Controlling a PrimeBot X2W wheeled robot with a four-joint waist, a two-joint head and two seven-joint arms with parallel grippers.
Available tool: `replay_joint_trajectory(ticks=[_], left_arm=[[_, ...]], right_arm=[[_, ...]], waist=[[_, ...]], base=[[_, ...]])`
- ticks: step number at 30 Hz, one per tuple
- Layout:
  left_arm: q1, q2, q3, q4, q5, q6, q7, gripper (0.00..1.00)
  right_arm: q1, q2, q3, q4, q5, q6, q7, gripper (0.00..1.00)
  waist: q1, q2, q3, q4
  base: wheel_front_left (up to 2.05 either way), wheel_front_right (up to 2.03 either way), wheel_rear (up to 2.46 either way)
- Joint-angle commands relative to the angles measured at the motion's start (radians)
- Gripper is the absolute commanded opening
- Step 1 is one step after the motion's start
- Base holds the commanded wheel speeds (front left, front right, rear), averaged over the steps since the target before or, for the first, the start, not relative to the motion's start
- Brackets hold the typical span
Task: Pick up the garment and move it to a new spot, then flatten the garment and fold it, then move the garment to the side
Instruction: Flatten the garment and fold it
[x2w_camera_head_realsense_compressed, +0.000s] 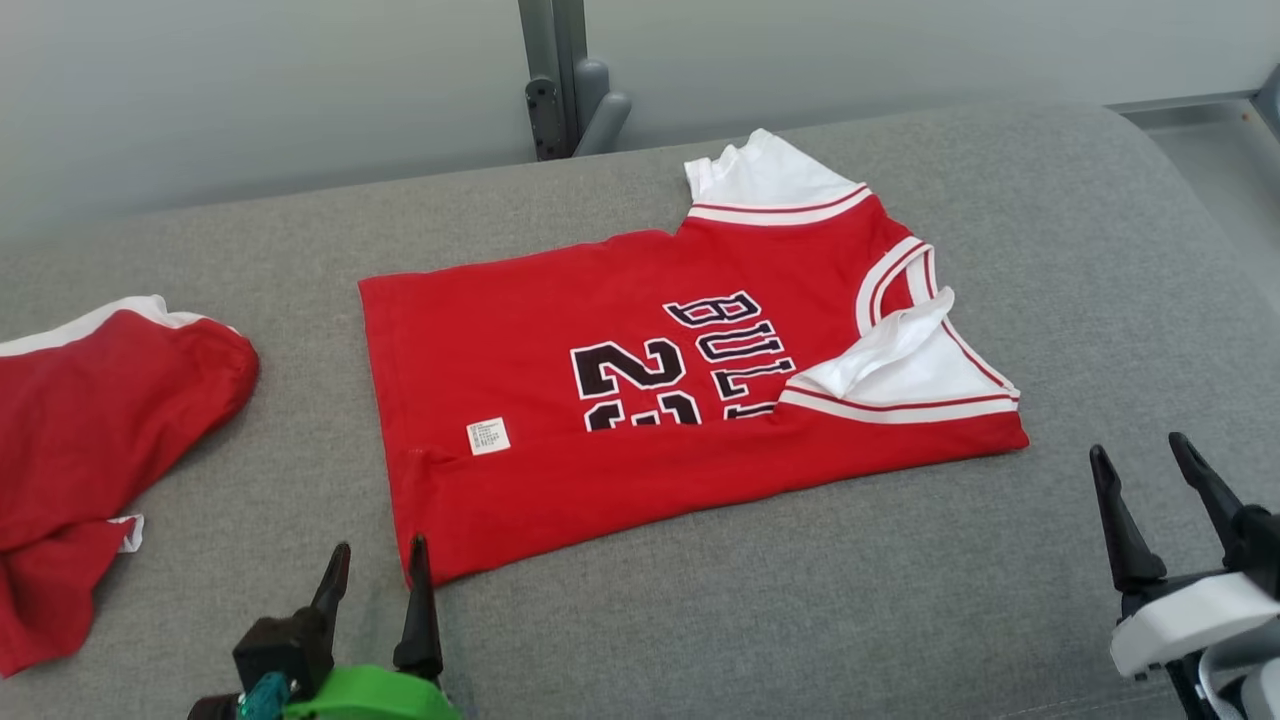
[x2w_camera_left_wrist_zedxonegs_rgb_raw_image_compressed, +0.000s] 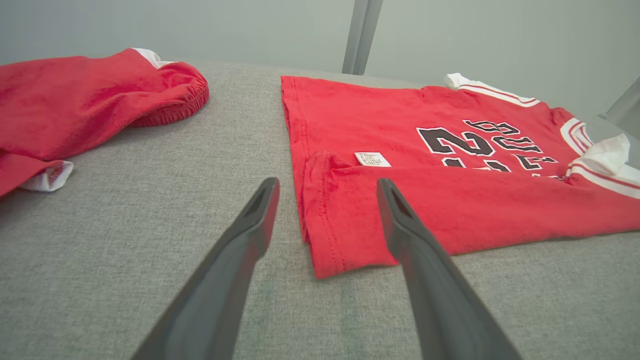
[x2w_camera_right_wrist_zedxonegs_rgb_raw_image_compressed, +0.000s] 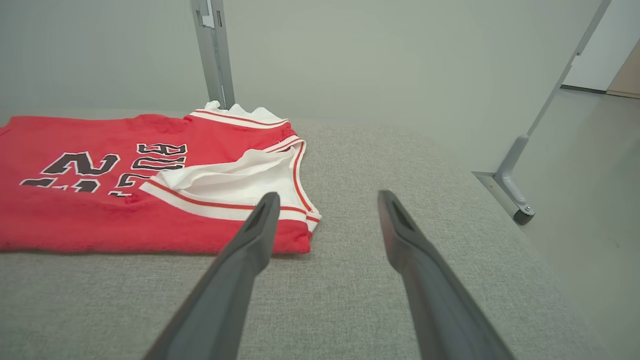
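- Two sets of jaws, both spread wide and empty. We see the red jersey (x2w_camera_head_realsense_compressed: 640, 400) half-folded in the middle of the grey cushion (x2w_camera_head_realsense_compressed: 800, 620), long axis running left to right.
- Yeah, our left gripper (x2w_camera_head_realsense_compressed: 379, 547) is nearer, right at the hem corner (x2w_camera_left_wrist_zedxonegs_rgb_raw_image_compressed: 325, 225); our right gripper (x2w_camera_head_realsense_compressed: 1138, 446) sits apart, just past the collar end. Left wrist view gives us the doubled hem layers, head view flattens them.
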Motion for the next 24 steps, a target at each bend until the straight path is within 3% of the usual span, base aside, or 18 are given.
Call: replay_joint_trajectory(ticks=[1,13,24], left_arm=[[-0.047,0.001,-0.007,0.017,0.003,-0.002,0.021,1.0],[-0.193,-0.012,-0.031,0.143,-0.012,-0.013,0.134,1.0],[-0.229,-0.023,-0.064,0.195,-0.048,-0.05,0.207,1.0]], right_arm=[[-0.052,-0.013,0.012,0.045,0.018,-0.001,-0.003,1.0],[-0.351,-0.037,0.166,0.373,0.096,-0.001,0.065,1.0],[-0.467,-0.034,0.283,0.561,0.205,-0.001,0.083,1.0]], waist=[[0.0,0.0,0.045,0.009],[0.0,0.0,0.142,0.026],[0.0,0.0,0.166,0.055]], base=[[0.0,0.0,0.0],[0.0,0.0,0.0],[0.0,0.0,0.0]])
